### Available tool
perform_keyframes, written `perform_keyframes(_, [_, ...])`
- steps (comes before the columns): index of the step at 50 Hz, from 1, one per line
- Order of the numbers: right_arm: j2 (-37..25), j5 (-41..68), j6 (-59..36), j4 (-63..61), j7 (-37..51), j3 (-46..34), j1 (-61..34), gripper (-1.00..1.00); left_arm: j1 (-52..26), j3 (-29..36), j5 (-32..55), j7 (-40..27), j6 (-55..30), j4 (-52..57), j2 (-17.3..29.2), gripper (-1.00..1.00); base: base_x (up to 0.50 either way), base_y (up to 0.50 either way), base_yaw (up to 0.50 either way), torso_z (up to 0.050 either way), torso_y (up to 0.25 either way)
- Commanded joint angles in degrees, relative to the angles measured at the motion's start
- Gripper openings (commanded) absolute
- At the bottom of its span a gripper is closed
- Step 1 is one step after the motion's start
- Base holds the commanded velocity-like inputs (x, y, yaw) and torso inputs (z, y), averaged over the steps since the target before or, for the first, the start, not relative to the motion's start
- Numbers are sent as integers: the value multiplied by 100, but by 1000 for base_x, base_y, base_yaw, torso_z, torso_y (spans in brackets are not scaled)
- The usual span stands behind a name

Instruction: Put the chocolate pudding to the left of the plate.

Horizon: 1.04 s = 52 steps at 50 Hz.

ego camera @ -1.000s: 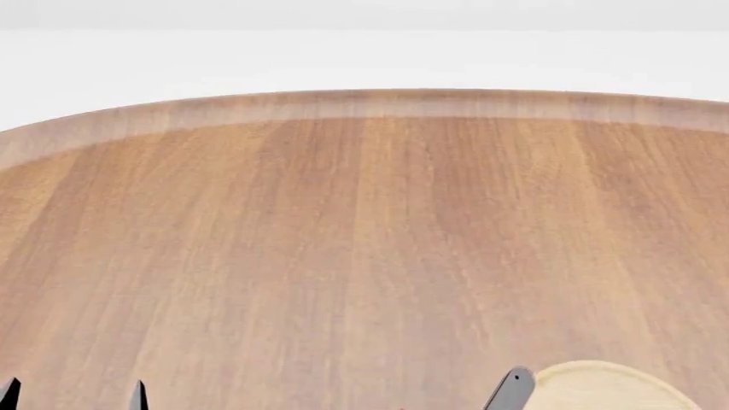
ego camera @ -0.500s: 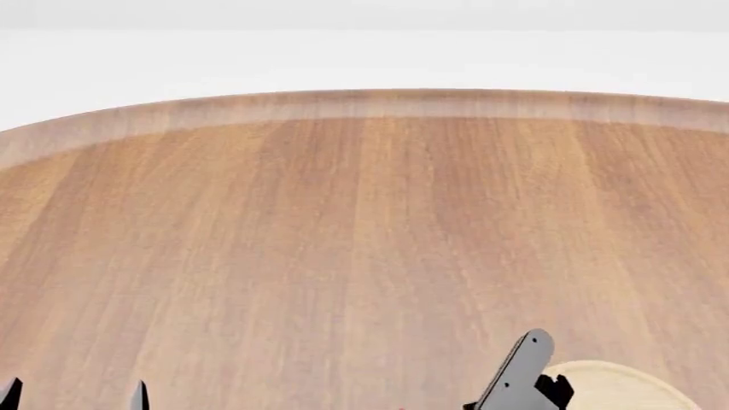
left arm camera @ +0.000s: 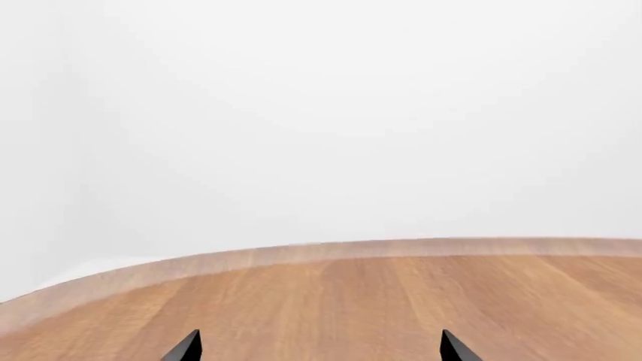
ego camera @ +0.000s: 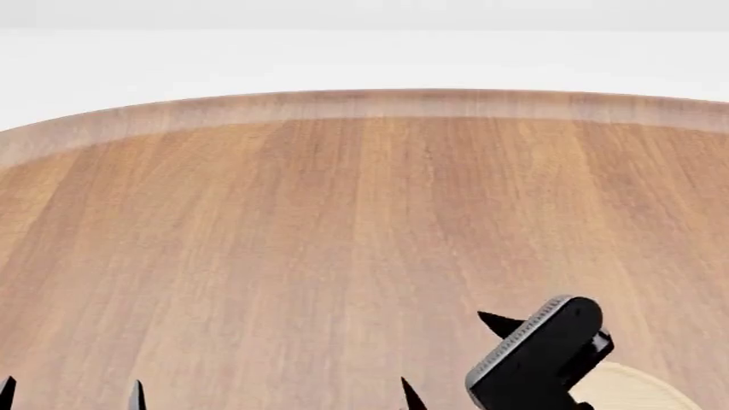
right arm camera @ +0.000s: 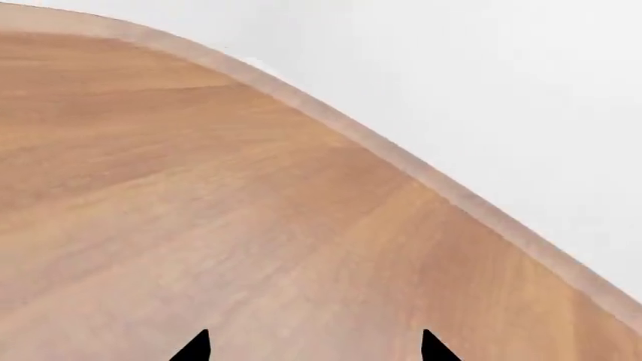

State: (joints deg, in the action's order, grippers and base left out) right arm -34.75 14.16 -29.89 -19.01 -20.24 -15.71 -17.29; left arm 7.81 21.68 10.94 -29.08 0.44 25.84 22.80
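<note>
- Since a second ago the right gripper (ego camera: 453,354) has risen into the head view: then only a grey finger edge showed beside the plate (ego camera: 632,389), while its dark body with a ridged grey strip now stands in front of the plate and hides much of it.
- Two black tips of that gripper show, one above the body's left side and one at the view's lower edge, well apart, so the jaws are spread with nothing between them.
- Its wrist view (right arm camera: 313,346) shows the same two tips wide apart over bare worktop (right arm camera: 201,195), near the curved edge.
- Left gripper (ego camera: 71,395) sits at the head view's lower left, unchanged, with two black tips apart; its wrist view (left arm camera: 319,347) also shows the jaws released, over wood.
- Only a pale sliver of the plate shows at the lower right, lying on the worktop.
- Pudding box is not visible in any view.
</note>
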Motion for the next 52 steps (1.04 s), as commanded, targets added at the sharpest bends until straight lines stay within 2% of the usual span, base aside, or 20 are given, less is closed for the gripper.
perform_keyframes(1, [281, -628, -146, -1432, 1739, 408, 1082, 100, 120, -28, -146, -114, -7, 264, 102, 100, 0, 0, 0, 0, 0])
perform_keyframes(6, [423, -1248, 252, -1852, 2365, 238, 1582, 100, 173, -32, -224, -158, 72, 335, 124, 100, 0, 0, 0, 0, 0])
perform_keyframes(8, [552, -906, 469, -1930, 2310, 356, 1784, 100, 212, -26, -270, -185, 85, 396, 136, 100, 0, 0, 0, 0, 0])
perform_keyframes(11, [646, -1350, 858, -1986, 2673, 196, 2068, 100, 294, 9, -330, -116, 380, 449, 187, 100, 0, 0, 0, 0, 0])
perform_keyframes(16, [816, -1731, 1333, -1993, 3036, -41, 2435, 100, 525, 21, -1144, -467, 763, 618, 164, 100, 0, 0, 0, 0, 0])
perform_keyframes(23, [948, -2411, 2016, -2406, 3619, -349, 3027, 100, 857, -55, -1247, -589, 1367, 890, 268, 100, 0, 0, 0, 0, 0])
perform_keyframes(28, [902, -2827, 2834, -2687, 3979, -528, 3491, 100, 1234, -144, -1673, -798, 1748, 1246, 344, 100, 0, 0, 0, 0, 0])
perform_keyframes(30, [846, -2855, 3477, -2652, 4262, -519, 3666, 100, 1423, -240, -2185, -1030, 1987, 1316, 283, 100, 0, 0, 0, 0, 0])
perform_keyframes(31, [808, -2906, 3958, -2674, 4506, -478, 3849, 100, 1583, -304, -2549, -1224, 2292, 1330, 258, 100, 0, 0, 0, 0, 0])
perform_keyframes(34, [821, -3430, 4470, -2506, 4876, -477, 4100, 100, 1744, -374, -2807, -1517, 2885, 1244, 286, 100, 0, 0, 0, 0, 0])
perform_keyframes(37, [817, -3627, 4687, -2502, 5031, -495, 4225, 100, 1897, -417, -2805, -1722, 3437, 1167, 407, 100, 0, 0, 0, 0, 0])
perform_keyframes(52, [777, -3368, 4699, -2332, 4966, -578, 4072, 100, 1761, -341, -2703, -1677, 3279, 1046, 379, 100, 0, 0, 0, 0, 0])
